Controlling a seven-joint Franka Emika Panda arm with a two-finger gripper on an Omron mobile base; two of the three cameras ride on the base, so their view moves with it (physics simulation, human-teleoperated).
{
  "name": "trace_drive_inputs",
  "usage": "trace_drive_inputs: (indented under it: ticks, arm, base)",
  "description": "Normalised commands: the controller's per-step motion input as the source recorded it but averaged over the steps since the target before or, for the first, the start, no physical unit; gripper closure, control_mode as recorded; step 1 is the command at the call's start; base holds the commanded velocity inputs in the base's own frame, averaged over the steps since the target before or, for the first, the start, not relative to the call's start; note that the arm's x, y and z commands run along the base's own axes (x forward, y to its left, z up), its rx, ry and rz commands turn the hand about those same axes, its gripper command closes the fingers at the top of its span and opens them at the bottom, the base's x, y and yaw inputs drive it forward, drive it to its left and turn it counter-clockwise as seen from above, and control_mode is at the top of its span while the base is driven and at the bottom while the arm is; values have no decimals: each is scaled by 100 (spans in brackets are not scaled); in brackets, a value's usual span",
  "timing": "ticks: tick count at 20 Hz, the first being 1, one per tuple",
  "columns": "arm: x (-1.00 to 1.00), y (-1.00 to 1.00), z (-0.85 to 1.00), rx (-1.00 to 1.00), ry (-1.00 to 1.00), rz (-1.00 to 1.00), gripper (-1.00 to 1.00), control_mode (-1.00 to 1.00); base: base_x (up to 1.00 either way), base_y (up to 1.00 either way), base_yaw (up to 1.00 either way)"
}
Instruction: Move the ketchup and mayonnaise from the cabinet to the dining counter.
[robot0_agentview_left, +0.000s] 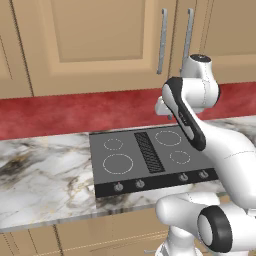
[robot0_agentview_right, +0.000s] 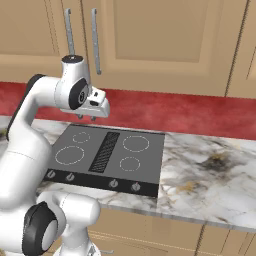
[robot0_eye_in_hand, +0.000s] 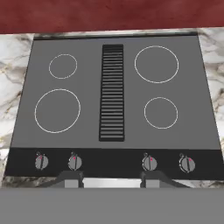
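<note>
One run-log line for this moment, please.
stage: pre-reach | gripper: empty, jaws apart, above cooktop | cabinet: doors closed | ketchup, mayonnaise: not yet fetched

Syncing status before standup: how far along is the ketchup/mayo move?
Nothing looks done. The cabinet doors are shut, handles untouched. The gripper hangs over the cooktop with jaws apart, holding nothing. Left: open the cabinet, then fetch and carry both items.
</note>
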Motion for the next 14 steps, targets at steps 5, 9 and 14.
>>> trace_drive_inputs:
  ticks: [5,9,14]
  arm:
    - [-10,1,0,0,-4,0,-100,-100]
    - [-17,4,1,-6,-24,1,-100,-100]
    - [-16,0,18,-4,-24,0,-100,-100]
  base:
    - [0,0,0]
    - [0,0,0]
    - [0,0,0]
